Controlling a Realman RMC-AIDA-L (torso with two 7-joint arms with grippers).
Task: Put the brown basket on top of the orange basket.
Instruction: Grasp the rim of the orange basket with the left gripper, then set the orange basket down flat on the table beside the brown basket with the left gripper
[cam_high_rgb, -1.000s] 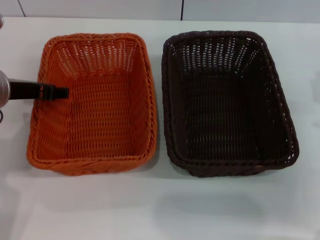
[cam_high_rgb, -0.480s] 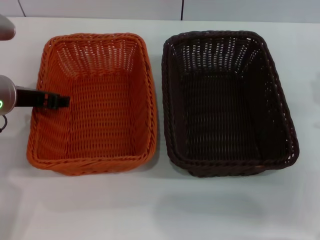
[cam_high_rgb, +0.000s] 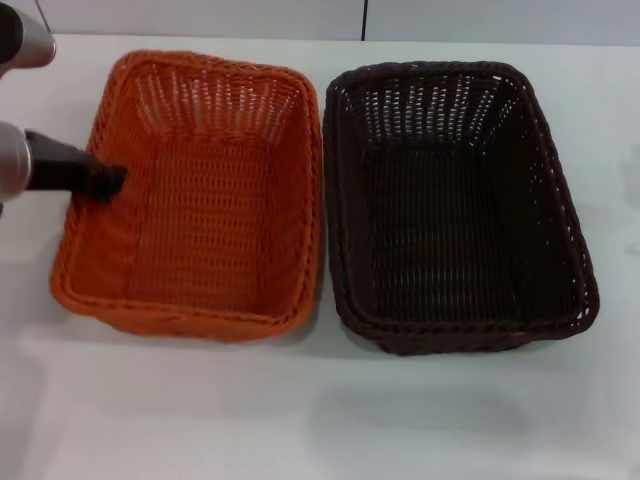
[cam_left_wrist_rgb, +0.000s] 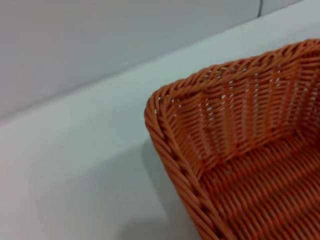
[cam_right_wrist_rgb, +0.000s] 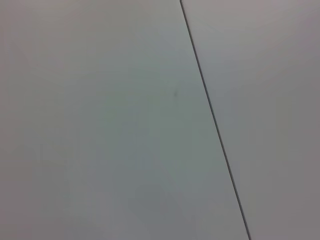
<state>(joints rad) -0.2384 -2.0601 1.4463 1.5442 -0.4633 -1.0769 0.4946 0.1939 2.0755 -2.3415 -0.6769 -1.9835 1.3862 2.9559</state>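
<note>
The orange basket (cam_high_rgb: 205, 215) sits on the left of the white table in the head view. The brown basket (cam_high_rgb: 450, 210) sits right beside it, and their long rims nearly touch. My left gripper (cam_high_rgb: 108, 182) reaches in from the left and is shut on the orange basket's left wall, and the basket sits skewed and raised on that side. The left wrist view shows a corner of the orange basket (cam_left_wrist_rgb: 235, 150). The brown basket is empty and nothing touches it. My right gripper is out of view.
The white table (cam_high_rgb: 320, 410) has bare surface in front of both baskets. A pale wall with a dark seam (cam_high_rgb: 364, 18) runs along the back. The right wrist view shows only a pale surface with a dark seam (cam_right_wrist_rgb: 212, 120).
The orange basket has shifted and turned: its far end moved up and to the right, toward the brown basket. My left gripper has moved slightly back with it. The brown basket has not moved.
</note>
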